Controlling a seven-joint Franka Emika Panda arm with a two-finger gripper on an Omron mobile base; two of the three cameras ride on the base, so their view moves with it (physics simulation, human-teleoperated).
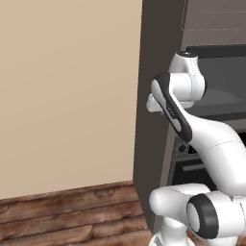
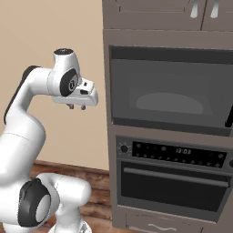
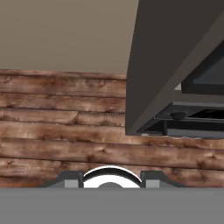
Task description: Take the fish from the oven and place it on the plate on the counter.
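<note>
Gripper (image 2: 76,107) hangs beside the cabinet, jaws parted, empty. Right base view gives us the oven (image 2: 175,182), door shut, lower right of it; hand view looks down at plank floor (image 3: 61,127). We can't see the fish.

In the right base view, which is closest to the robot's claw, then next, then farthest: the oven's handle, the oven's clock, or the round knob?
1. Round knob, left end of the oven strip, nearest the claw.
2. Clock, mid-strip.
3. Handle, lower; close to the clock.
</note>
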